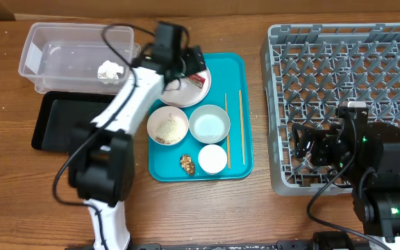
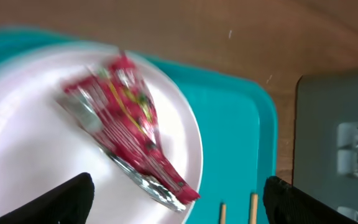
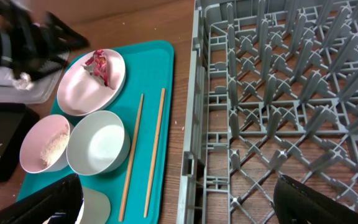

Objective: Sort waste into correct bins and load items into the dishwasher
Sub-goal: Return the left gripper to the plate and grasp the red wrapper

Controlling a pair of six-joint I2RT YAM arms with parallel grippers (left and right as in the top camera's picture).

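A crumpled red-and-white wrapper (image 2: 126, 124) (image 1: 198, 80) lies on the white plate (image 2: 30, 143) (image 1: 179, 94), at the back of the teal tray. My left gripper (image 2: 179, 205) (image 1: 192, 66) hovers open just above it, one finger (image 2: 61, 199) over the plate and the other off the plate's edge. Rice sits in a white bowl (image 1: 167, 127) (image 3: 45, 143). A brown lump (image 1: 187, 164) lies beside the small white cup (image 1: 212, 158). The pale-blue bowl (image 1: 209, 123) and chopsticks (image 1: 242, 128) (image 3: 157, 149) rest on the tray. My right gripper (image 3: 179, 205) (image 1: 310, 147) is open and empty at the grey dish rack's (image 1: 346, 69) near-left corner.
The clear tub (image 1: 68, 52) at the back left holds a white crumpled piece (image 1: 110, 69). The black tray (image 1: 68, 121) lies in front of it. The teal tray (image 1: 217, 69) sits between the bins and the rack, with a strip of bare table between.
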